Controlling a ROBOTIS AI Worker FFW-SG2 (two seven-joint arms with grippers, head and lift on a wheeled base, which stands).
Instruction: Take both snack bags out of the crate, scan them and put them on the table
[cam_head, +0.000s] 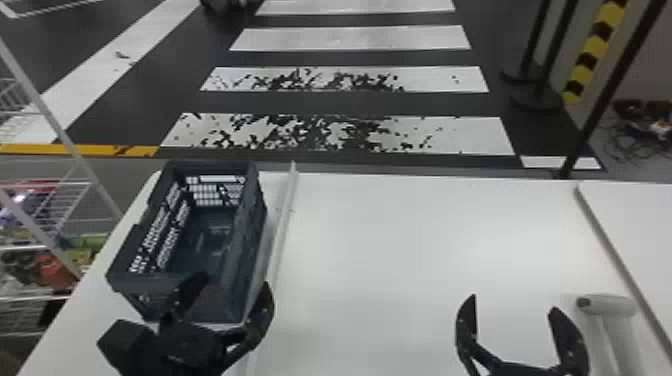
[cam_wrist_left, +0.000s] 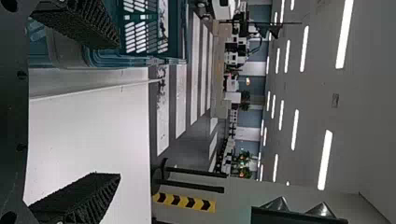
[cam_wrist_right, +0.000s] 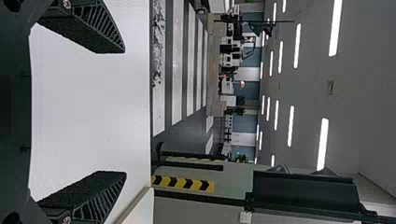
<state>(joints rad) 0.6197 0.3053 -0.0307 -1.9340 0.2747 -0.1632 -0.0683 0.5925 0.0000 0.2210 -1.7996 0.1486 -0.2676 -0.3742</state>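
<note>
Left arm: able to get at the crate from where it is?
Probably yes. The left end effector is open and empty at the near end of the crate, with nothing seen in between. The right end effector is well off to the side, so it shouldn't interfere.

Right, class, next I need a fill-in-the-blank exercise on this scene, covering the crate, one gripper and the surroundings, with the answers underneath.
1. The dark blue-grey plastic crate with slotted walls stands on the robot's ______ side of the flat white table.
2. The black right gripper is not shut but ______.
3. Beyond the table, a striped band pairs black with ______.
4. The broad crosswalk stripes straight ahead on the dark floor are ______.

Missing words: left; open; yellow; white.
</note>
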